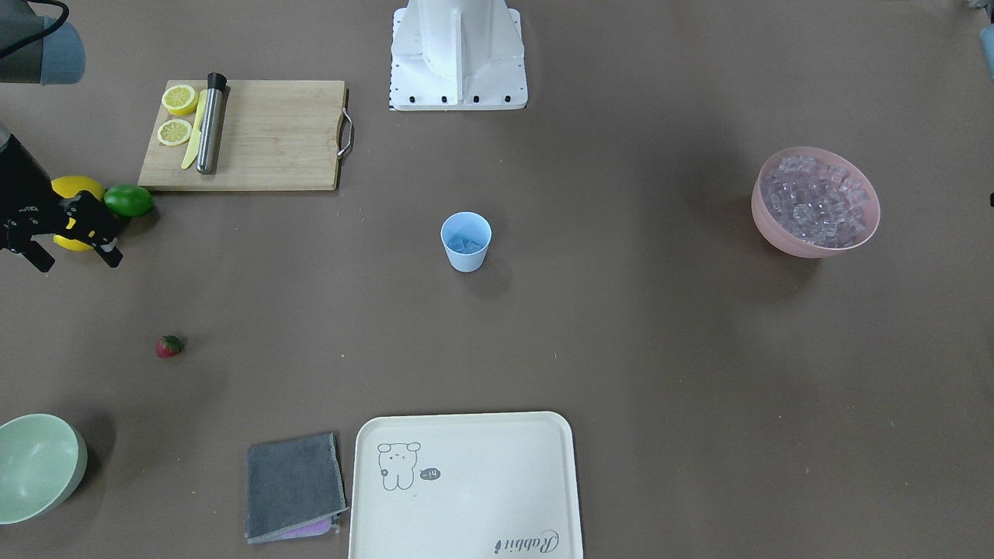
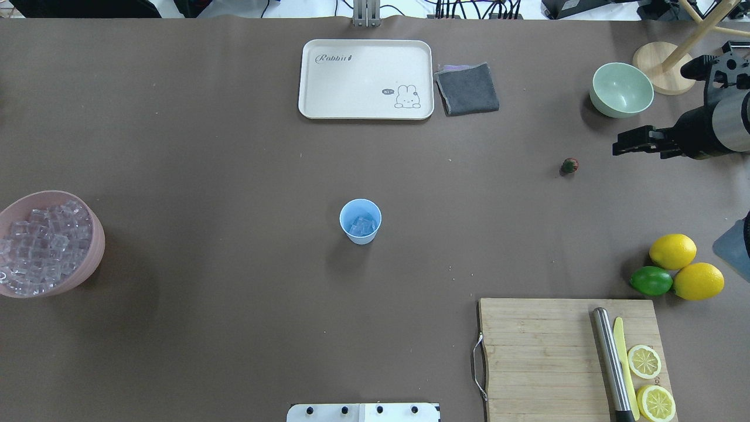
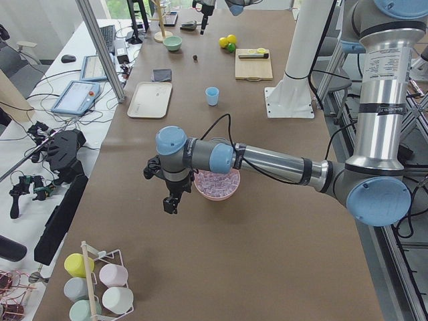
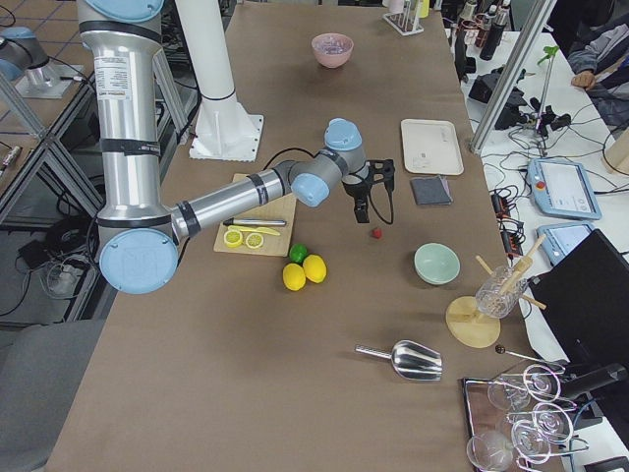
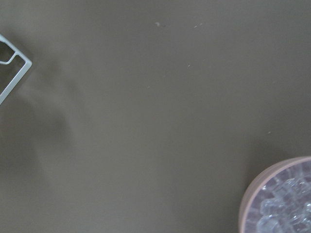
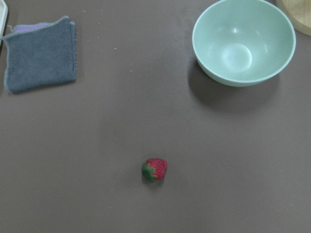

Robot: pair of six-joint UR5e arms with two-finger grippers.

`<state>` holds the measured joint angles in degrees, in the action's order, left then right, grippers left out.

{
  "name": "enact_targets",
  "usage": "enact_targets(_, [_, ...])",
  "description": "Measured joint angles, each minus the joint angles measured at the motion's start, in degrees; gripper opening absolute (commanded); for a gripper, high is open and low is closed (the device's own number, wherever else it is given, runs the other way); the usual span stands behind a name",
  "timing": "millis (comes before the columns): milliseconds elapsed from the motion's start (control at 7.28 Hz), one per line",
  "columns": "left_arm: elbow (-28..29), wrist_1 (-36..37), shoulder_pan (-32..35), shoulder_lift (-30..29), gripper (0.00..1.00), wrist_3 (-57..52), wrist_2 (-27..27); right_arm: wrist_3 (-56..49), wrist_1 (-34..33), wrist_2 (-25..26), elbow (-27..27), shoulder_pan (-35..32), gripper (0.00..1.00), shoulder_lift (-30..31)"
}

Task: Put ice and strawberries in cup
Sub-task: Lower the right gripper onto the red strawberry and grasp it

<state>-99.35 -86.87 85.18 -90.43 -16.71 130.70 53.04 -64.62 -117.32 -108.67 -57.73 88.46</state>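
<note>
A small red strawberry (image 6: 154, 170) lies on the brown table, well apart from the pale-blue cup (image 2: 360, 221), which already holds some ice (image 2: 362, 225). The right gripper (image 1: 78, 264) hovers farther from the cup than the berry, fingers spread and empty. It should centre over the berry, descend straight and close gently, since the fruit may roll. The left gripper (image 3: 171, 204) hangs by the pink bowl (image 2: 88, 264), far across from the cup; it is empty, but I cannot tell whether it is open or closed.

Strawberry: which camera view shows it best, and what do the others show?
The right wrist view: the strawberry is near and unblocked, red body and green top both clear. The overhead and front-facing views show a small red dot, the two side views only a speck, the left wrist view nothing.
</note>
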Motion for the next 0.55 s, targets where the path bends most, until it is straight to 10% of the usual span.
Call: enact_targets(549, [0.68, -0.13, 1.18, 1.37, 0.98, -2.76, 5.76, 2.88, -0.29, 5.75, 11.89, 5.16, 1.0, -8.51])
